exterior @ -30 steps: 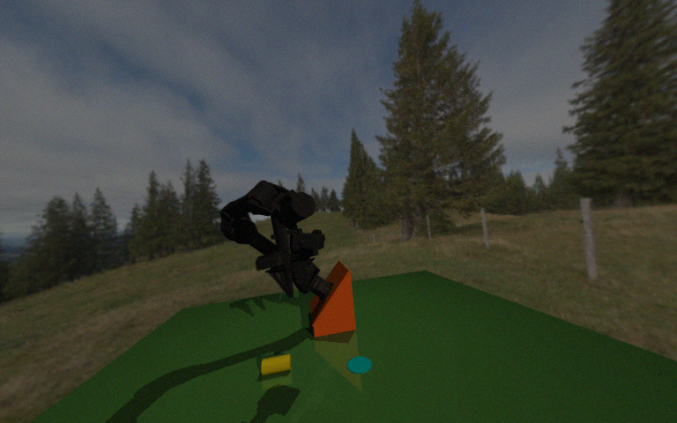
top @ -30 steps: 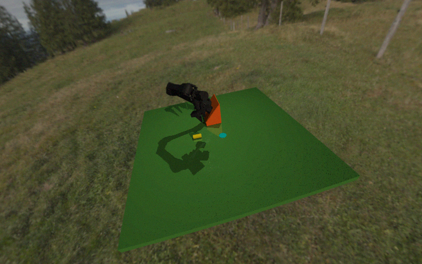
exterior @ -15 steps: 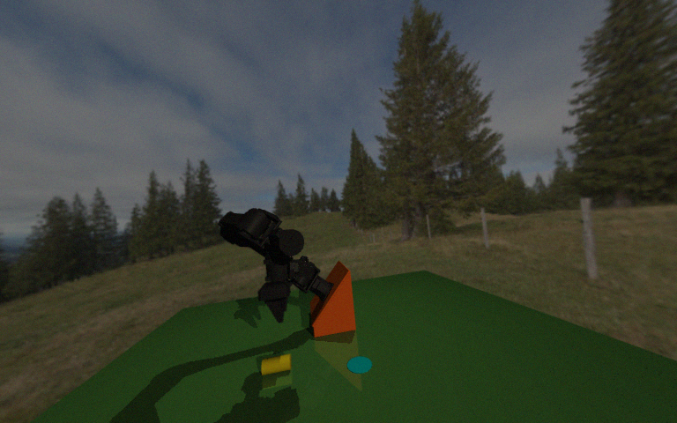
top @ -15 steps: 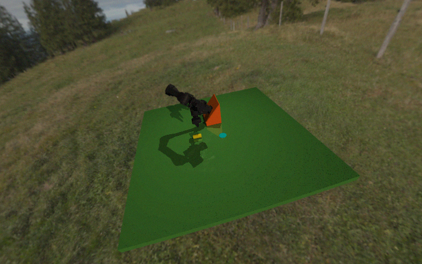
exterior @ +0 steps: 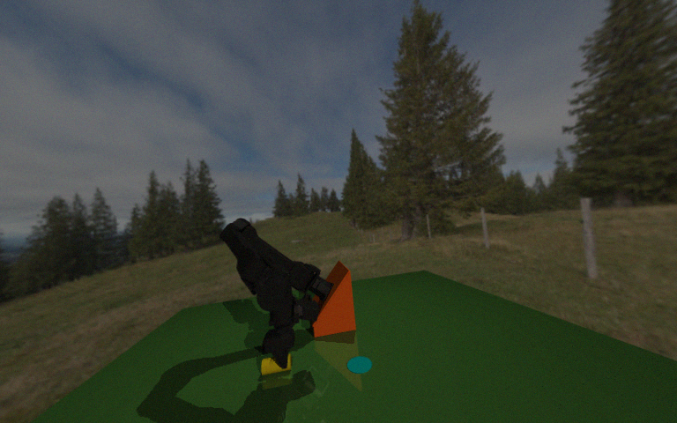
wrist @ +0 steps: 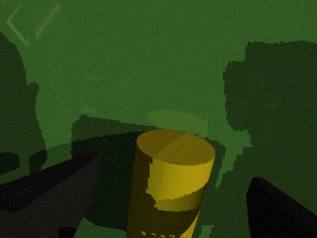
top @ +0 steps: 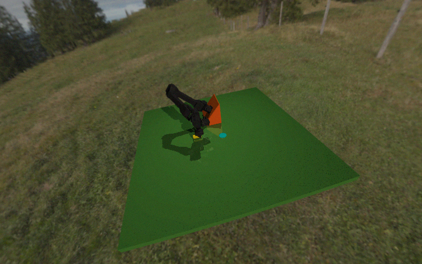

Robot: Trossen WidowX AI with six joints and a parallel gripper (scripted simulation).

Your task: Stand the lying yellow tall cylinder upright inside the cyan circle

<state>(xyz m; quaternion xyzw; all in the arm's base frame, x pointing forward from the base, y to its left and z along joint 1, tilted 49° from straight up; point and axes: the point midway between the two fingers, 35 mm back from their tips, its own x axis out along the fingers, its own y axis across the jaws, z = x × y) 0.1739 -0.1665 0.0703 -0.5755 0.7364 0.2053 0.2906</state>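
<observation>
Cylinder, yellow and tall, lies on the flat green mat, outside the small cyan circle at its 9 o'clock. The black parallel-jaw gripper hangs low over it, jaws parted on either side, gripping nothing. Behind stands an orange wedge block.
</observation>
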